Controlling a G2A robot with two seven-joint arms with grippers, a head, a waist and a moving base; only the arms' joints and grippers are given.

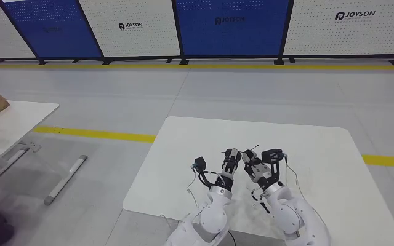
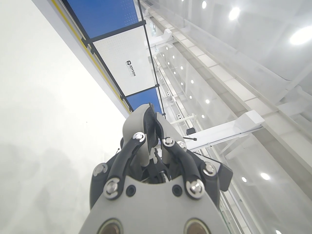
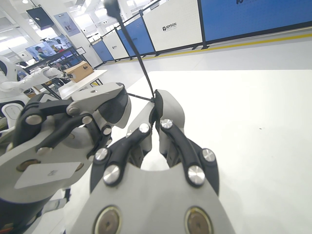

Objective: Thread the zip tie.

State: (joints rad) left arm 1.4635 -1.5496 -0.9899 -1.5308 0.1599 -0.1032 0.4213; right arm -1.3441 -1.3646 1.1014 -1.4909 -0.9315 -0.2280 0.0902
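Short logo lines stood on the far partition wall, in dark print on the white panels (image 1: 130, 26) and fainter print on the blue panels (image 1: 229, 19). Far left, a cardboard box (image 3: 79, 71) bore a small dark mark and a hanging poster (image 3: 67, 24) bore print, both too small to read.

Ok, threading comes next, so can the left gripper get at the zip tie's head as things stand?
Probably yes. The zip tie stands up from the right gripper, jaws shut on it, its head in open air. The left gripper sits close beside, jaws shut, with the zip tie between them.
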